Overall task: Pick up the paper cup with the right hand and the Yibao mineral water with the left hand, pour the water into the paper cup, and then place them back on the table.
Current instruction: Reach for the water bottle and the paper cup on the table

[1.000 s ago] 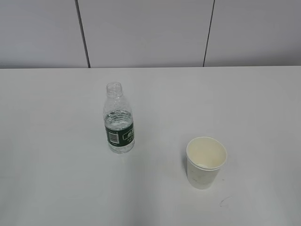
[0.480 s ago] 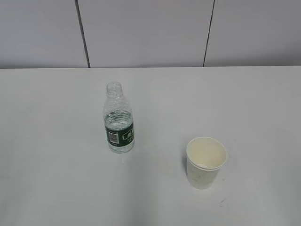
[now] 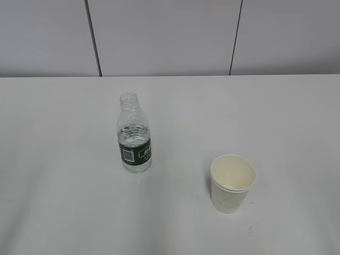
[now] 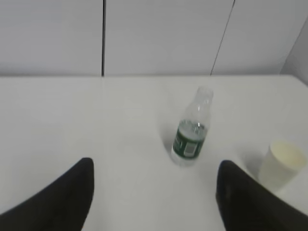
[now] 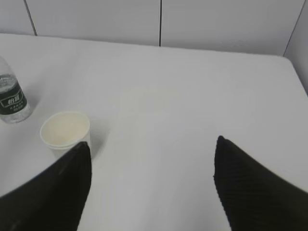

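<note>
Nothing has shifted across the earlier exterior frames: bottle and cup stand where they stood, and neither arm enters that view. On the white surface (image 3: 64,175), the Yibao mineral water bottle (image 3: 135,134) stands upright and uncapped, dark green label band around its lower half, some water inside. Well apart to its right and nearer the camera, the paper cup (image 3: 232,183) stands upright, its cream inside showing. A small dark scuff (image 3: 252,228) marks the surface just beside the cup. From the left wrist, the left end effector (image 4: 154,192) is released, fingers spread wide, grasping nothing, short of the bottle. The right end effector (image 5: 151,185) is likewise released, the cup beside its left finger.
</note>
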Controlling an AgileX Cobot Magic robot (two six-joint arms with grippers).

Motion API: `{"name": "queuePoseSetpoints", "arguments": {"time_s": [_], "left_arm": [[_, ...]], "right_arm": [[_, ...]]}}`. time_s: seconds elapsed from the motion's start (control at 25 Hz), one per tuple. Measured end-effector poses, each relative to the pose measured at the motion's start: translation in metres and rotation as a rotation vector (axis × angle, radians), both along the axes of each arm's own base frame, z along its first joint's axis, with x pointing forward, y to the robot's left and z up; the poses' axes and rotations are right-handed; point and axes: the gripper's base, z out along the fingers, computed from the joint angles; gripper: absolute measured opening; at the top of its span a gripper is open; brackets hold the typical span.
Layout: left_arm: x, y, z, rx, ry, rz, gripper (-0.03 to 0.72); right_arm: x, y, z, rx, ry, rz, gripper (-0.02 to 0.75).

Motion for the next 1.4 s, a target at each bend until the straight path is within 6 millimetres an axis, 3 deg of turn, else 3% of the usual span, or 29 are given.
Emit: {"name": "queuePoseSetpoints", "arguments": {"time_s": [0.2,0.44,0.8,0.92,1.24,1.4], "left_arm": [[0.020,0.000,0.009,-0.036,-0.108,0.034,0.500],[0.058,0.000,0.010,0.063,-0.176,0.061,0.501],[0.123,-0.006,0.003,0.048,-0.094,0.093,0.486],[0.140,-0.013,0.000,0.048,-0.097,0.064,0.485],[0.170,-0.049,-0.018,0.094,-0.083,-0.088,0.485],[0.191,-0.059,-0.037,0.101,-0.018,-0.086,0.485]], "right_arm": [[0.027,0.002,0.007,-0.023,-0.048,0.041,0.587],[0.067,-0.001,0.009,0.018,-0.049,0.019,0.587],[0.109,-0.006,0.006,-0.061,-0.102,-0.002,0.587],[0.119,-0.008,0.007,-0.048,-0.119,-0.023,0.587],[0.148,-0.003,-0.017,-0.117,-0.085,0.019,0.587],[0.162,-0.003,-0.025,-0.125,-0.061,0.001,0.587]]}}
